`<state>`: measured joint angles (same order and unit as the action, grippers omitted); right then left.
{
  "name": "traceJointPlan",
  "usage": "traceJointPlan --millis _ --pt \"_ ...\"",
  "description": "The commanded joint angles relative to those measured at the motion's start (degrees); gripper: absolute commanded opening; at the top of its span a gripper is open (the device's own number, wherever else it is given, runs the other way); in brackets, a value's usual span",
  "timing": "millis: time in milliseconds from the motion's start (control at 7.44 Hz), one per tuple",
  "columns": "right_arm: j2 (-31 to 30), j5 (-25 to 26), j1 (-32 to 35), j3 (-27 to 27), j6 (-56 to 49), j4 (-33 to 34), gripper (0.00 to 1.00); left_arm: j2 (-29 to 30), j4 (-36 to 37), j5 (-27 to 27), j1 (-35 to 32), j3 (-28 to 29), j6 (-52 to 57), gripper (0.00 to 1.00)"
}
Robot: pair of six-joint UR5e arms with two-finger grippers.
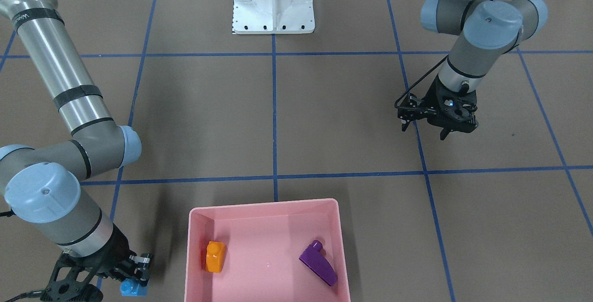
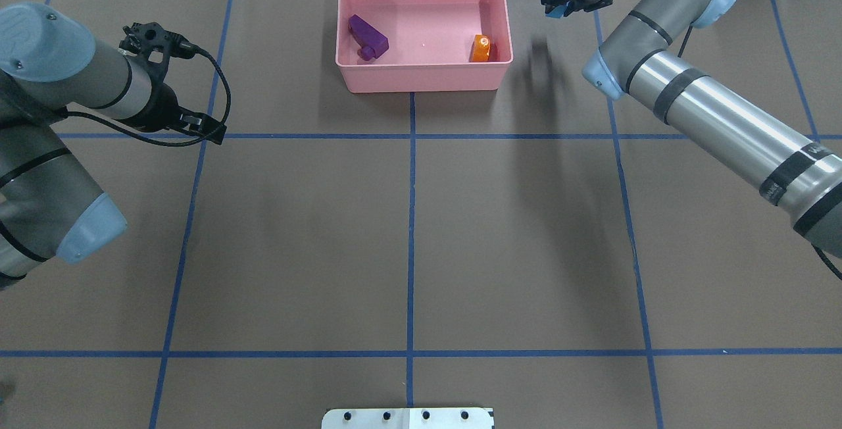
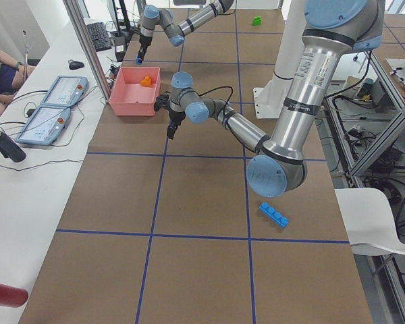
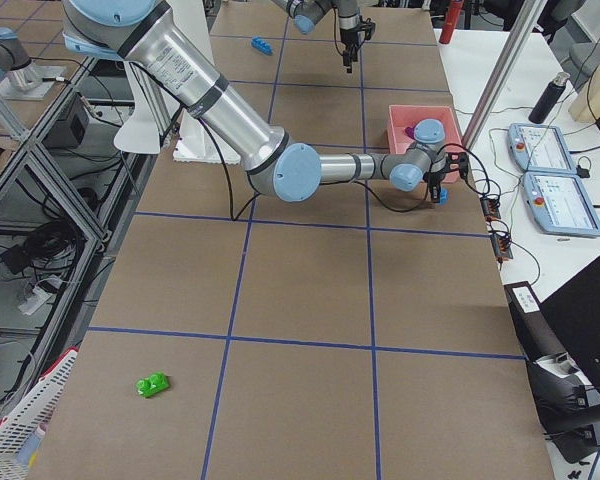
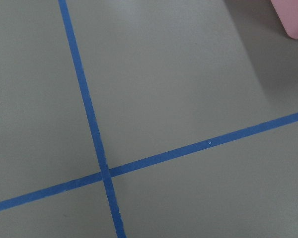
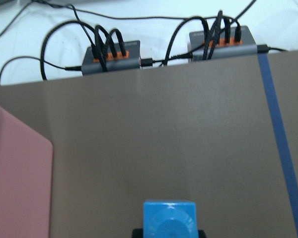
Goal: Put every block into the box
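The pink box (image 1: 264, 209) (image 2: 421, 80) holds the orange sloped brick (image 1: 215, 256) (image 2: 481, 49) and the purple sloped brick (image 1: 318, 263) (image 2: 368, 37). My right gripper (image 1: 134, 279) (image 2: 559, 6) is shut on the small light-blue cube (image 1: 131, 288) (image 6: 169, 220) and holds it just outside the box, beside the wall nearest the orange brick. My left gripper (image 1: 456, 131) (image 2: 212, 131) looks open and empty, over bare table away from the box. The long light-blue bar (image 3: 273, 214) (image 4: 261, 44) lies near my left arm's base. The green brick (image 4: 153, 384) (image 3: 256, 20) lies far out on my right side.
The white metal base (image 1: 273, 3) (image 2: 408, 418) stands at the table's robot edge. Cable boxes (image 6: 114, 54) sit just past the table's far edge behind the cube. Operator pendants (image 3: 54, 101) lie on a side desk beyond the box.
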<state>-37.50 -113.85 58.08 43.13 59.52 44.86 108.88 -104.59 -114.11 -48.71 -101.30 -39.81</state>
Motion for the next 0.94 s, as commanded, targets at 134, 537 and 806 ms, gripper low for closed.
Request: traceJointPlan --millis 134,537,806 --pt "6.53 -2.16 1.16 8.45 8.05 14.76 0.00 -0.07 0.00 0.03 0.02 0.05 0.00 1.00" --pt "7.89 -1.72 -4.28 16.34 8.08 28.91 0.00 -0.07 0.00 -0.06 0.02 0.05 -0.09 1.00" --pt "4.48 0.19 -6.65 20.92 3.01 33.43 0.00 -0.07 0.00 0.03 0.11 0.14 -1.13 1.00"
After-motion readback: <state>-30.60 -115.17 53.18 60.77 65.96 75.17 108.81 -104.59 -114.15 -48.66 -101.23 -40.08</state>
